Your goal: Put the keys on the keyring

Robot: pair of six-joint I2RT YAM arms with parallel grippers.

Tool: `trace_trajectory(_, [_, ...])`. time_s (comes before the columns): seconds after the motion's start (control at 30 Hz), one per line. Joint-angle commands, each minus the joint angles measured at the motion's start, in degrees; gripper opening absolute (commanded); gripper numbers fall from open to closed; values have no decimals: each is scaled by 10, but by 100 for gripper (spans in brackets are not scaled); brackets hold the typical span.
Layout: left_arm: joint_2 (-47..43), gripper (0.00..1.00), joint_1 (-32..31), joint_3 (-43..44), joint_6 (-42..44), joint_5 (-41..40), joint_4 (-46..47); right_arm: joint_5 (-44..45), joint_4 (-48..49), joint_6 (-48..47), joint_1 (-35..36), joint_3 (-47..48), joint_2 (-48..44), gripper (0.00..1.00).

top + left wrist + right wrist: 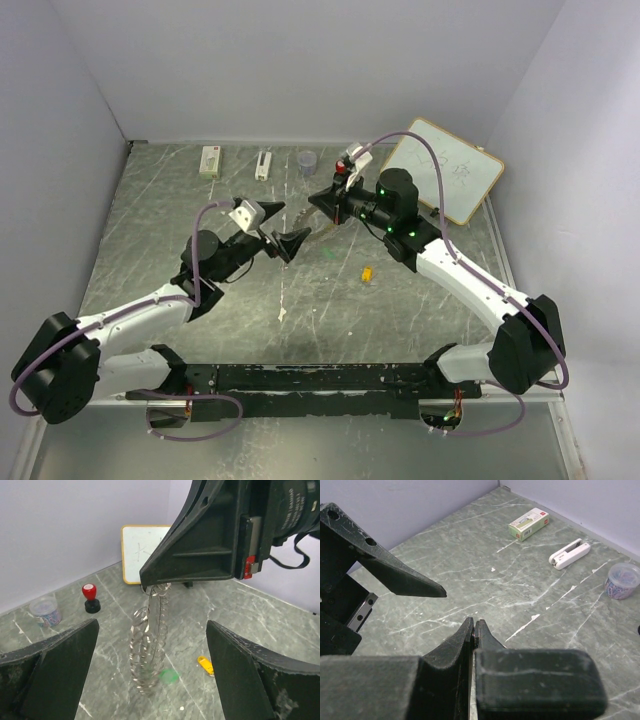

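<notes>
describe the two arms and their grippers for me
Both arms have white links and bulky black joint housings: left arm, right arm. A lilac cable loops along each. The right arm also shows small green lights. The left gripper and right gripper have black, wedge-shaped fingers with scuffed surfaces.

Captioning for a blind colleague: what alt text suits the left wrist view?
The shut right gripper holds the keyring hanging edge-on, framed by the open left gripper. A green key and a yellow key lie on the table beyond.
</notes>
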Motion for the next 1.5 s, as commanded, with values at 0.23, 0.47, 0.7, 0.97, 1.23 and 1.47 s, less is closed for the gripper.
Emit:
trace_trajectory(0.23, [67,100,-15,45,90,-29,17,6,0,2,21,23,-16,0])
trace_trajectory(0.47, [124,80,-15,79,106,-4,3,5,-11,-5,26,20,-35,0])
trace_trajectory(0.7, [103,34,-15,52,101,22,35,11,-30,-13,27,22,-43,0])
trace_trajectory(0.97, [72,7,-14,36,94,39,41,16,-45,-13,26,20,-51,0])
trace_trajectory(1.23, [58,7,-15,22,97,28,44,74,-34,-10,26,-5,-118,38])
trace_trajectory(1.47, [38,7,-14,15,97,34,39,148,-68,-17,26,-17,-135,46])
